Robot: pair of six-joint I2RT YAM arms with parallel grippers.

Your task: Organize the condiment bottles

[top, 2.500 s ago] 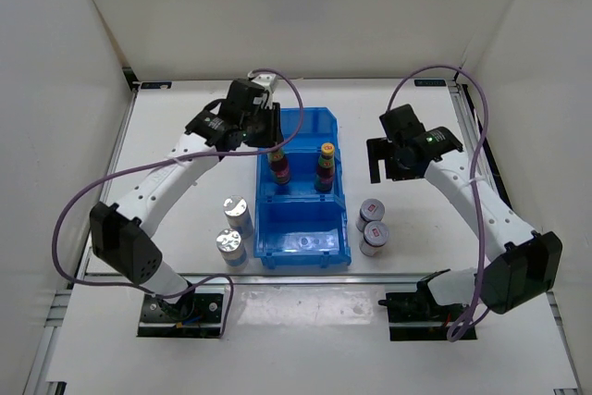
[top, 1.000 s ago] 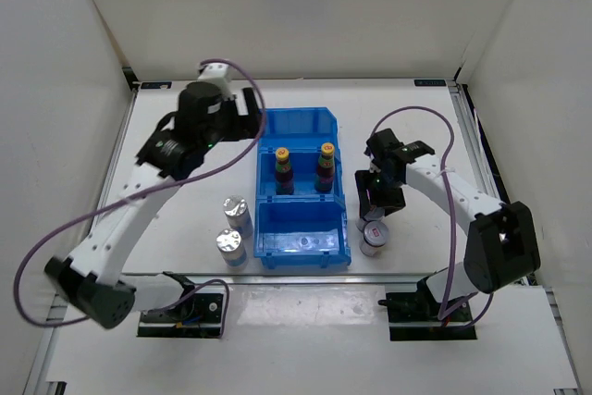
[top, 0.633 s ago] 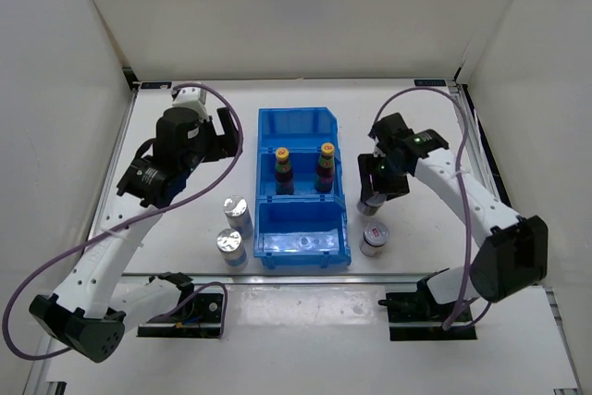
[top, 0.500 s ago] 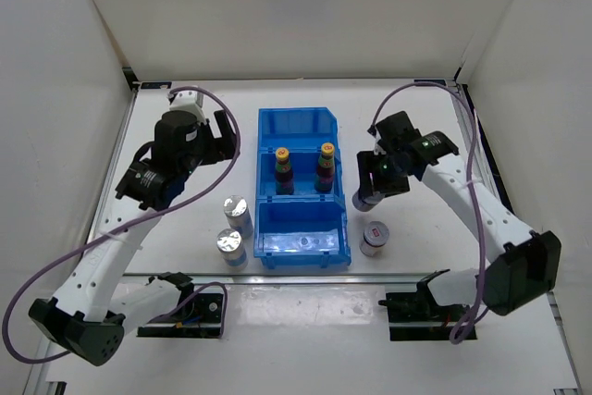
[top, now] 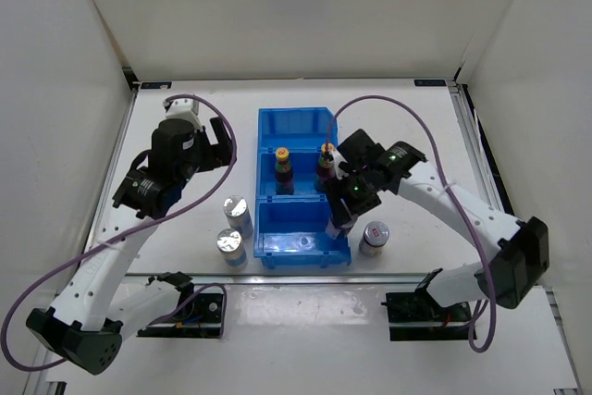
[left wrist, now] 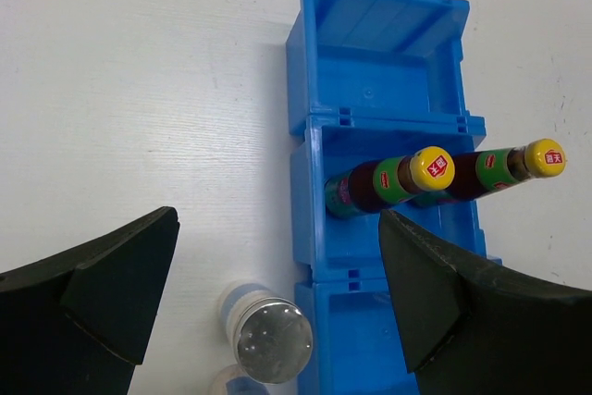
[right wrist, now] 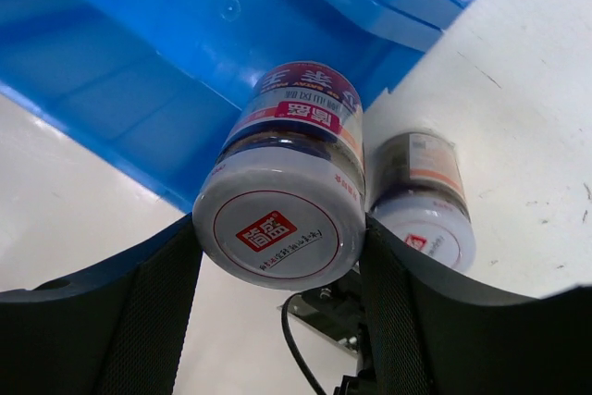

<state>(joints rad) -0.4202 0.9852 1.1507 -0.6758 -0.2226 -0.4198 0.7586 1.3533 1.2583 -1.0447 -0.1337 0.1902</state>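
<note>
Two slim dark bottles with yellow caps (top: 283, 168) (top: 325, 164) stand in the middle compartment of the blue bin (top: 277, 245). My right gripper (top: 344, 208) is shut on a red-marked shaker (right wrist: 282, 219), holding it tilted over the right rim of the bin's near compartment. A second red-marked shaker (top: 374, 237) stands on the table right of the bin. Two plain silver-capped shakers (top: 237, 213) (top: 229, 245) stand left of the bin. My left gripper (top: 220, 143) hangs open and empty above the table, left of the bin, with one silver shaker (left wrist: 271, 341) below it.
The bin's far compartment (left wrist: 370, 90) and near compartment (right wrist: 139, 71) hold nothing. White walls enclose the table at the back and both sides. A purple cable loops over each arm.
My right gripper has lifted one red-marked shaker off the table and carried it left to the bin's near compartment. My left arm has drawn back left, away from the bin.
</note>
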